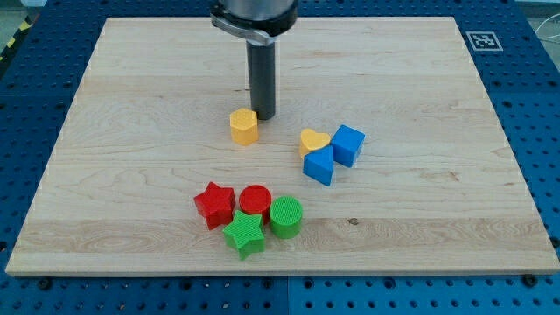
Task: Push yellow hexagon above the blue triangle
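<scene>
Our tip sits on the wooden board, touching the yellow hexagon at its upper right; being a bare rod, it grasps nothing. The hexagon lies left of the blue triangle, which crowds a yellow heart and blue cube. Toward the bottom cluster a red star, red cylinder, green cylinder and green star.
</scene>
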